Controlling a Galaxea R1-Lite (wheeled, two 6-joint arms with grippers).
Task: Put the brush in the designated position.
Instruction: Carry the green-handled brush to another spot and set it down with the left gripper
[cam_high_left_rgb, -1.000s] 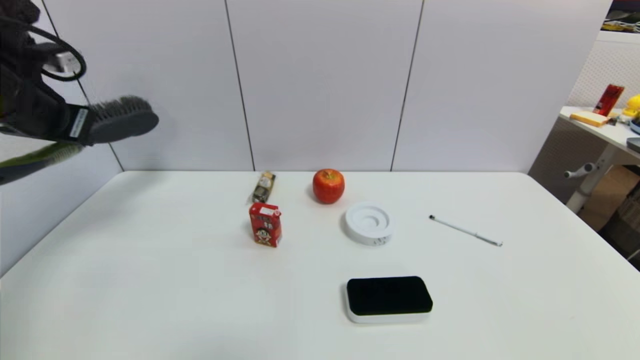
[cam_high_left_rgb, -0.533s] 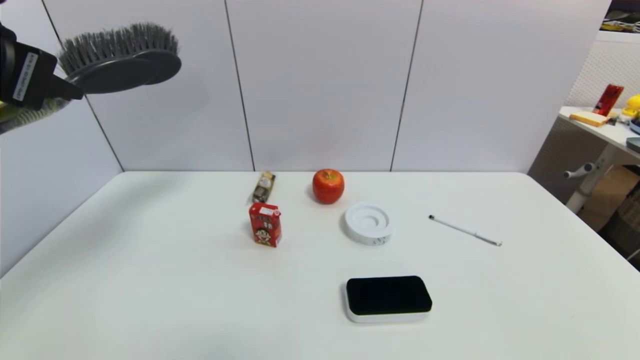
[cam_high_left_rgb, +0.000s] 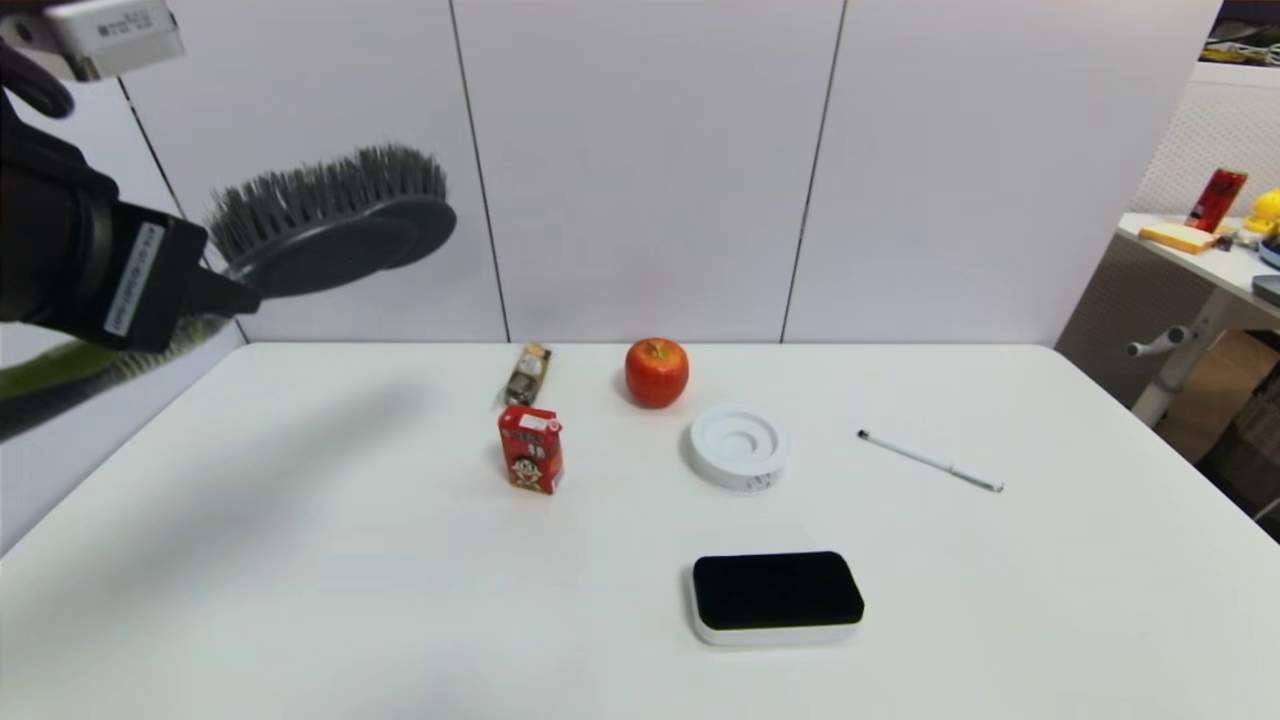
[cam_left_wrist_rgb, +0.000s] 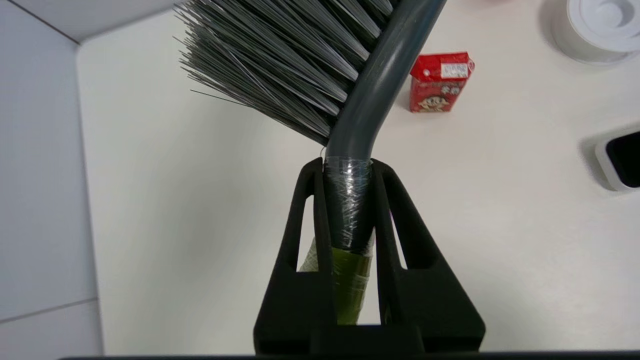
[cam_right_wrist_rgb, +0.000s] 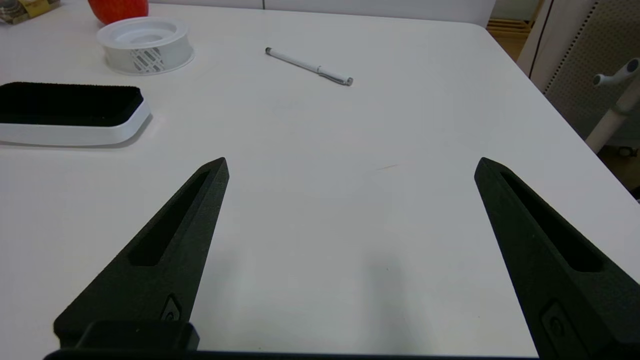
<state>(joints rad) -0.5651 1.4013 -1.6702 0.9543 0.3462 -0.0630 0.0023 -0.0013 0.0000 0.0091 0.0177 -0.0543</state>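
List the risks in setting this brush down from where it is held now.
1. The left gripper clamps the brush at the handle's neck, with the long head overhanging; it could pivot or slip on the way down.
2. The brush is carried high above the table, so an early release would mean a drop and bounce.
3. Swinging farther toward the middle, the head could topple the upright red carton.
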